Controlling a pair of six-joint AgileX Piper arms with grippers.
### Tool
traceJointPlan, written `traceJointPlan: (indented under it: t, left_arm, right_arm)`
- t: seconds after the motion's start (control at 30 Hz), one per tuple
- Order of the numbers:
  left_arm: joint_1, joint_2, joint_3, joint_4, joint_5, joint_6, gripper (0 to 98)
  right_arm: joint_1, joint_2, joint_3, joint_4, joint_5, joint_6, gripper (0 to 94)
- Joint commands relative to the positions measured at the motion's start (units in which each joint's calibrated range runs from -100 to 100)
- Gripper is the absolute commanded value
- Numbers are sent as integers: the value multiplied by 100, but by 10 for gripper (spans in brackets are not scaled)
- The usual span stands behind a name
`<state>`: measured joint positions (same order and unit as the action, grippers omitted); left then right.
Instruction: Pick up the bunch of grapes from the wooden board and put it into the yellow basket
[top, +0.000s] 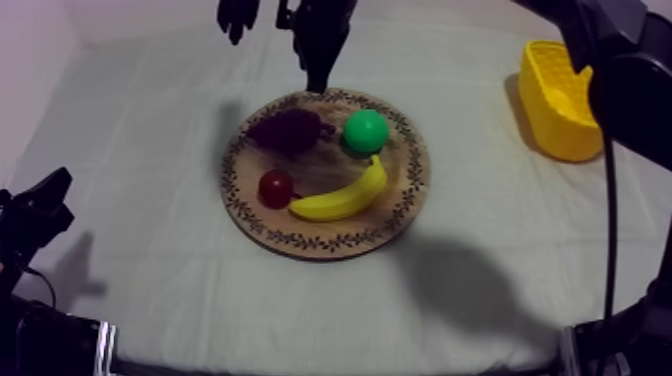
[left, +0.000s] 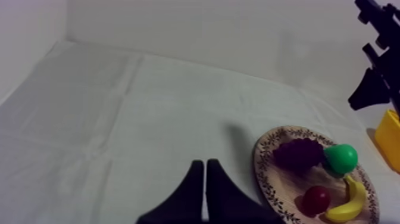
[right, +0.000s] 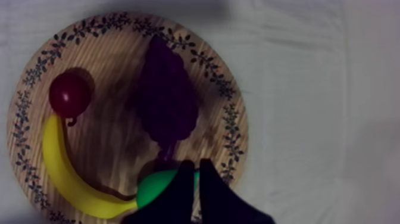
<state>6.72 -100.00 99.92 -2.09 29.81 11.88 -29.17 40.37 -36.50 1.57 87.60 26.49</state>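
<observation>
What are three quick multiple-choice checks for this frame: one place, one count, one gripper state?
1. Where is the bunch of grapes?
A. on the wooden board
B. in the yellow basket
C. held in the air

2. How many toy fruits lie on the board?
A. two
B. three
C. four

3. How do the fingers of the right gripper stand?
A. wide apart
B. shut on the grapes
C. together, on nothing

Answers:
1 A: the grapes lie on the board beside the pear, well apart from the yellow basket.
2 C: grapes, pear, small red fruit and banana.
3 C: in the right wrist view they make a narrow wedge by the pear, short of the grapes.
</observation>
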Motion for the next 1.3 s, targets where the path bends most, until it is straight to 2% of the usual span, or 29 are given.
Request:
traceJointPlan:
  t: [0.0,0.2,0.57,0.67,0.97,1.27]
  left_arm:
    - [-3,0,-3,2,2,1,1]
    - [-3,0,-3,2,2,1,1]
    - [-3,0,-3,2,2,1,1]
    - [-3,0,-3,2,2,1,1]
    - [-3,0,-3,2,2,1,1]
    - [-3,0,-3,2,2,1,1]
  right_arm:
    - [-1,112,-74,-7,29,6,39]
    - [-7,351,-300,-45,79,20,112]
    - [13,453,-365,-108,211,129,500]
    - [23,461,-367,-138,230,171,567]
    - [30,592,-412,-246,273,332,644]
    - [63,1034,-757,-430,323,474,658]
